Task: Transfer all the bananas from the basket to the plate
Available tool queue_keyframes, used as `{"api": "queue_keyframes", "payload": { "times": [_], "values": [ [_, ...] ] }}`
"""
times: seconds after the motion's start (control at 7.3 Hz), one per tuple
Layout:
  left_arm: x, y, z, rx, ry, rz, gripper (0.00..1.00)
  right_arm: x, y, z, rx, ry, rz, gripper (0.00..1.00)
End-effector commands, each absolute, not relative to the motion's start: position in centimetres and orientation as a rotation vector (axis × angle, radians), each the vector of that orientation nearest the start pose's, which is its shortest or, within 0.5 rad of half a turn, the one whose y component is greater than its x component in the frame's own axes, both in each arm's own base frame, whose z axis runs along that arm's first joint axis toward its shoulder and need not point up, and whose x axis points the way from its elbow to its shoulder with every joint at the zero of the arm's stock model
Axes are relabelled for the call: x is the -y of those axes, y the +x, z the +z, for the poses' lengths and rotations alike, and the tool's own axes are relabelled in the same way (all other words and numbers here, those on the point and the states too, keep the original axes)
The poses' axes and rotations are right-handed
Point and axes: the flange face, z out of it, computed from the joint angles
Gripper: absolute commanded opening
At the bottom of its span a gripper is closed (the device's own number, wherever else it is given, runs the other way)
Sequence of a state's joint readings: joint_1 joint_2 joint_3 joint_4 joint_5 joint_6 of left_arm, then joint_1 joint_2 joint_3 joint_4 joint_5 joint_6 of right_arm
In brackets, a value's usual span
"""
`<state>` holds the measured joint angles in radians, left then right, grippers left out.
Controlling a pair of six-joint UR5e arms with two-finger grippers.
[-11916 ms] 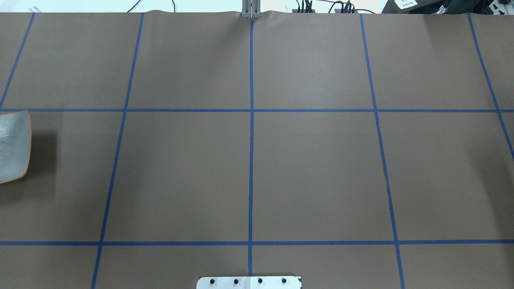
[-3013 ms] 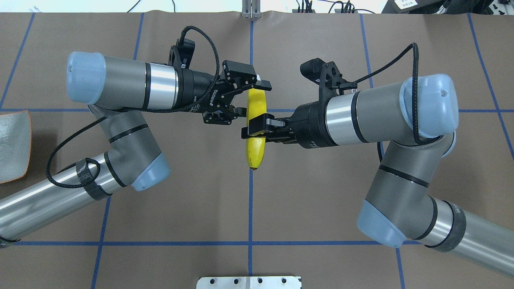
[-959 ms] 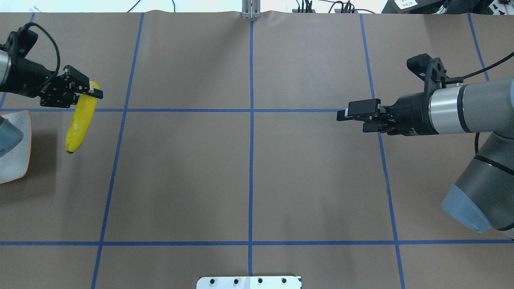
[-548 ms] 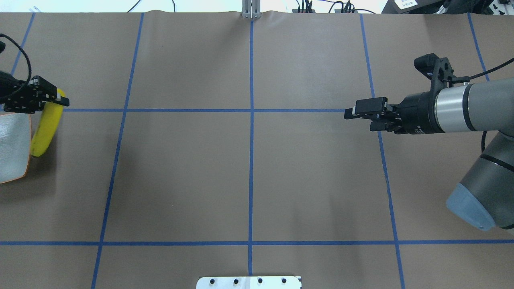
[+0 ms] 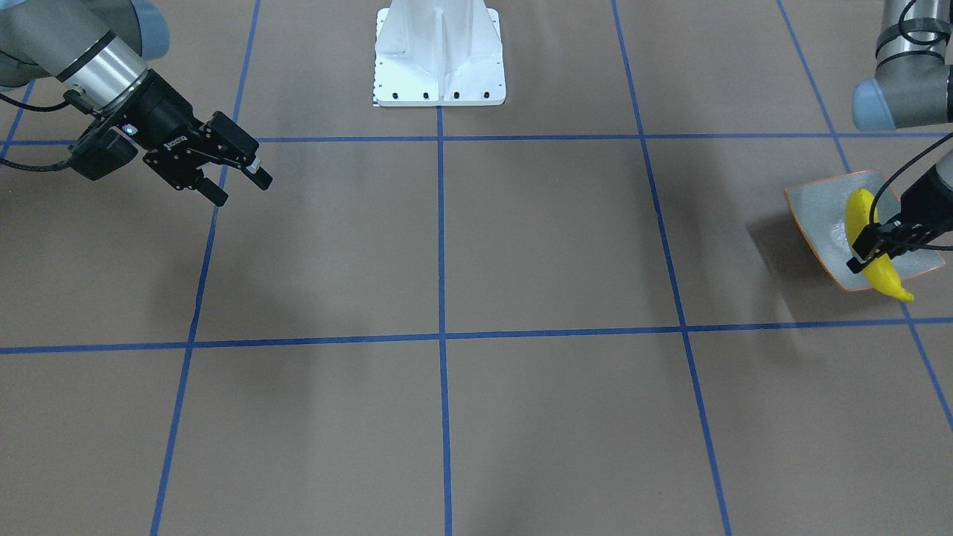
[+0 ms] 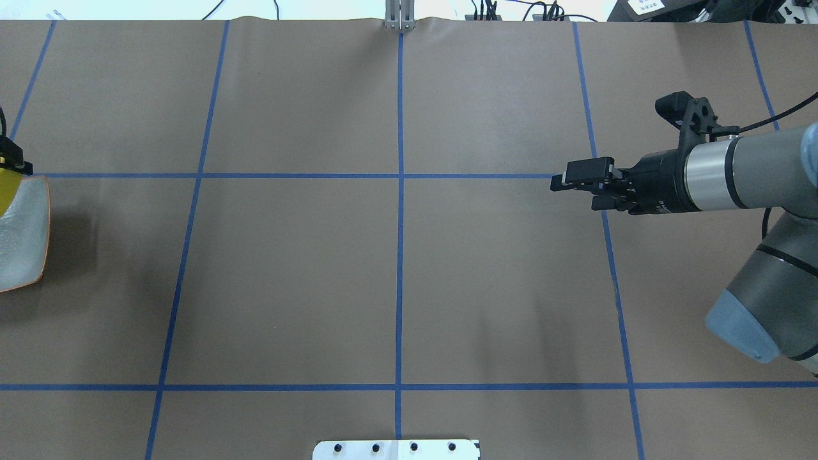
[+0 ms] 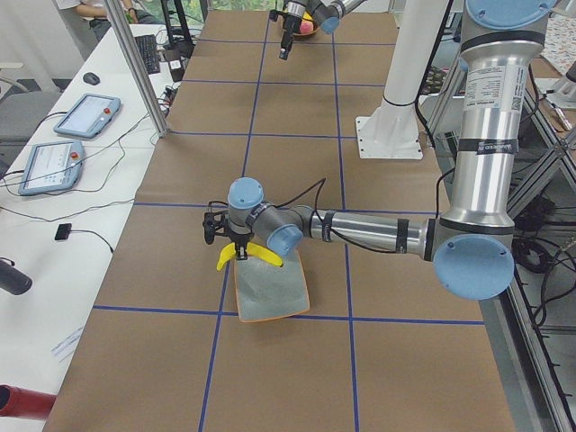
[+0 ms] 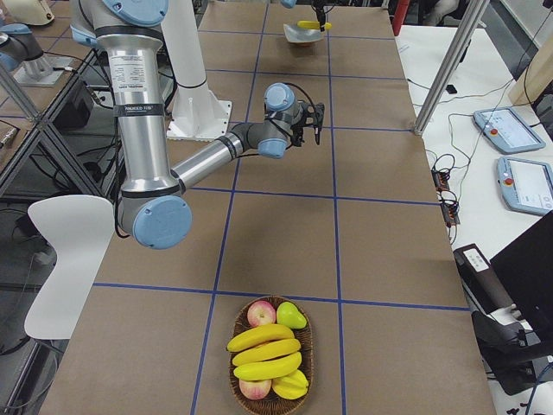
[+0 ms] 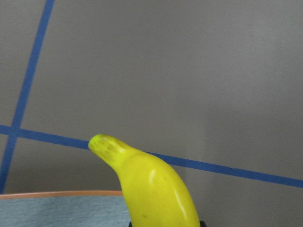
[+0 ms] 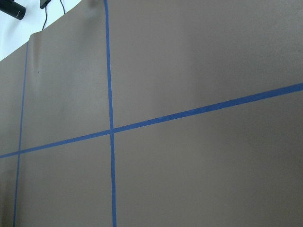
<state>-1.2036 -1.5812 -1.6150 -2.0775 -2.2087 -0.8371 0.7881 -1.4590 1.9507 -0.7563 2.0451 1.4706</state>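
A yellow banana point(image 5: 864, 219) hangs over the grey-green plate point(image 5: 815, 212), its lower tip past the plate's near rim. My left gripper point(image 5: 869, 255) is shut on the banana's middle. In the left wrist view the banana point(image 9: 154, 187) juts out above the plate's orange rim point(image 9: 57, 193). In the overhead view only a sliver of banana point(image 6: 5, 191) shows beside the plate point(image 6: 25, 236). My right gripper point(image 5: 243, 191) hovers open and holds nothing, also seen in the overhead view point(image 6: 576, 191). The basket point(image 8: 270, 393) at the table's right end holds more bananas point(image 8: 263, 351).
Apples and a green pear lie in the basket beside the bananas. The robot's white base point(image 5: 439, 56) stands at the table's middle rear. Blue tape lines cross the brown table cover point(image 6: 396, 268). Tablets and cables lie on side tables beyond the poles.
My left gripper has carried the banana further left, from beside the plate to over it, nearly out of the overhead view. The right gripper has barely shifted and stays open.
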Motion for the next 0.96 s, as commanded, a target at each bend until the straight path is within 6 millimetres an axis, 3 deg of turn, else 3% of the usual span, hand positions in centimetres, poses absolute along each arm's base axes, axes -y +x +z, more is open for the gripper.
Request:
{"api": "queue_keyframes", "payload": {
  "times": [0.0,0.27,0.82],
  "values": [
    [48.1,9.8,59.1,-0.661,0.043,-0.319,0.00,42.2,-29.7,32.8,1.325,0.182,0.274,1.00],
    [46.9,9.7,61.1,-0.638,0.004,-0.329,0.00,42.2,-29.7,32.9,1.324,0.181,0.274,1.00],
    [47.0,11.1,63.7,-0.615,-0.044,-0.315,0.00,42.4,-29.7,33.6,1.310,0.174,0.281,1.00]
  ]
}}
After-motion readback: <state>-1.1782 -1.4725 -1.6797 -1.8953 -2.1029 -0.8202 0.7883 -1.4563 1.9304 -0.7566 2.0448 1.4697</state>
